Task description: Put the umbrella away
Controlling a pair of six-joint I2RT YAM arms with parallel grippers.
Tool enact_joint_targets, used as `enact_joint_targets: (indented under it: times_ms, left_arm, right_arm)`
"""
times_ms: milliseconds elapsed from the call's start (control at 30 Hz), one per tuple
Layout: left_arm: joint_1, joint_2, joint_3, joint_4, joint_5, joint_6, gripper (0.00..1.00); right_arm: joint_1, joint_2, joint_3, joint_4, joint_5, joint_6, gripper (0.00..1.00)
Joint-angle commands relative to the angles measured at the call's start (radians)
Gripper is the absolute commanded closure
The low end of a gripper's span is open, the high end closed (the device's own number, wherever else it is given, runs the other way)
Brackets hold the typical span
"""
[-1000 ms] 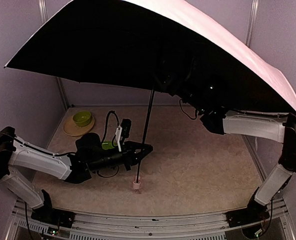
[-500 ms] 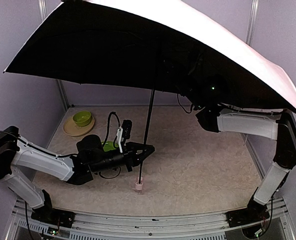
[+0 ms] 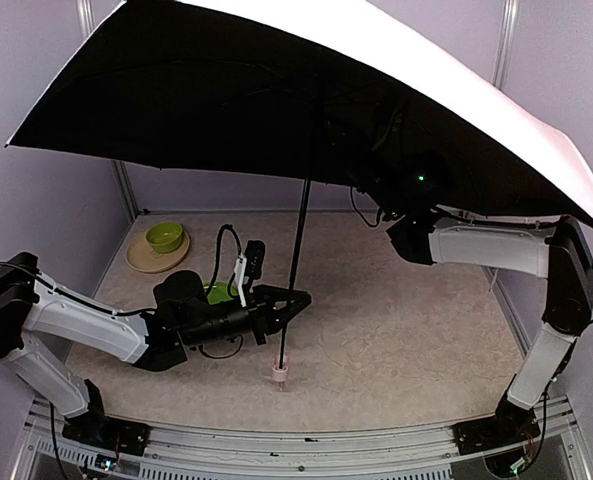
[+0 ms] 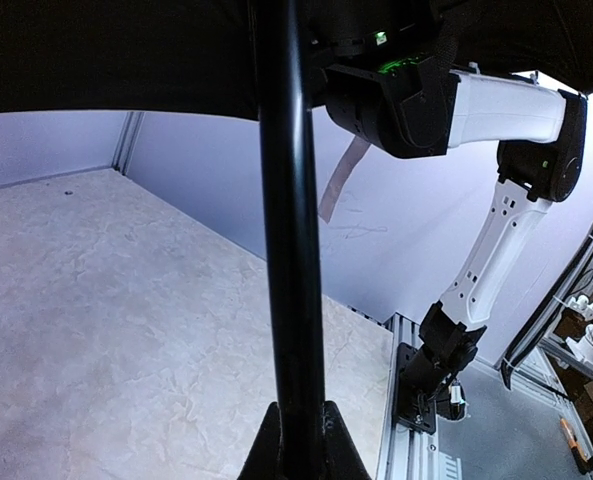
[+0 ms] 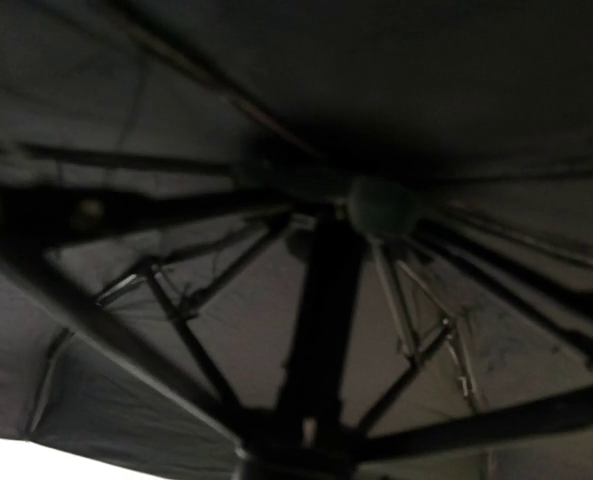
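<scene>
1. Since the earlier frame, the right arm (image 3: 486, 245) has risen slightly, and its gripper has turned a little.
2. Umbrella (image 3: 306, 120): open and upright. The canopy is pale pink outside and black inside, with ribs radiating from the shaft's top.
3. Right gripper (image 4: 376, 45): raised under the canopy, right of the shaft's top. Its jaws are lost in shadow, so whether they grip cannot be told.
4. Left gripper (image 3: 288, 300): clenched on the lower shaft, reaching in from the shaft's left.
5. Handle (image 3: 279, 374): small and pale pink, at the shaft's foot, down at the table (image 3: 406, 340).
</scene>
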Motion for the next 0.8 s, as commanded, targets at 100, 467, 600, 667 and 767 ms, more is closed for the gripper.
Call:
enact_joint_targets:
  times_ms: [100,467,600,667,767]
  left_arm:
    - [-0.016,-0.004,0.008,0.064,0.029,0.054,1.00]
    - [-0.019,-0.013,0.008,0.057,0.031,0.085,1.00]
    - [-0.018,-0.020,0.008,0.056,0.036,0.090,1.00]
    - [-0.019,-0.028,0.008,0.056,0.038,0.095,1.00]
    - [-0.019,-0.037,0.009,0.056,0.041,0.100,1.00]
  right_arm:
    - [-0.003,-0.001,0.039,0.003,0.016,-0.008,0.54]
    - [-0.004,0.014,0.061,-0.013,0.004,0.001,1.00]
    - [-0.006,0.010,0.055,-0.028,0.003,0.000,1.00]
    - [-0.006,0.008,0.051,-0.031,0.000,-0.005,1.00]
    - [-0.006,0.004,0.041,-0.027,-0.011,-0.013,1.00]
